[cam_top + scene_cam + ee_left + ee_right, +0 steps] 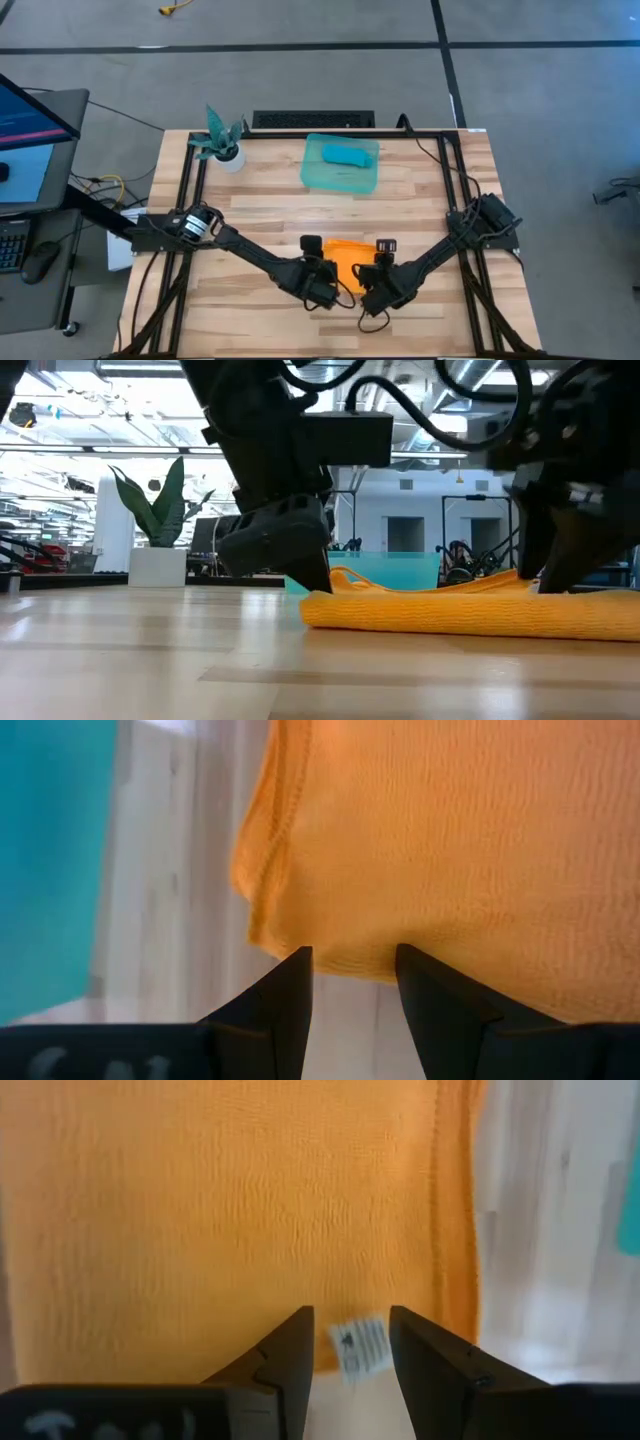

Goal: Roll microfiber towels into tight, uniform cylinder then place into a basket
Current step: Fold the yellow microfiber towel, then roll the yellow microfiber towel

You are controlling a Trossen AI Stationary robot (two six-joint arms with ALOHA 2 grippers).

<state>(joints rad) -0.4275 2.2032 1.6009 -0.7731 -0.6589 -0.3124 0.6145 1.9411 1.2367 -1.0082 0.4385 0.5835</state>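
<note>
- near the front edge of the table (250,215), centre: orange towel (348,258), lying flat; the low view shows a folded or doubled near edge and slight ripples on top.
- left gripper (352,982): low at the towel's near-left corner, jaws parted a moderate gap, the cloth edge lying just at the tips; nothing clamped that can be seen.
- right gripper (350,1345): low at the near-right part of the same edge, jaws parted about as far, straddling a small white care label (360,1348); no hold visible.
- basket (341,165): toward the back of the table, well apart from the orange towel, holding a turquoise towel (349,153) that looks already rolled.
- white pot with plant (224,143): back left, clear of the work.
- step in hand, as judged: catching the near edge to begin the roll.
- advice: take both corners at the same level, pinch only the top layer's hem, then turn the edge over evenly; keep the two grippers moving in parallel so the cylinder does not cone.
- risk: the label end may bunch; an uneven first turn would loosen the whole roll.
</note>
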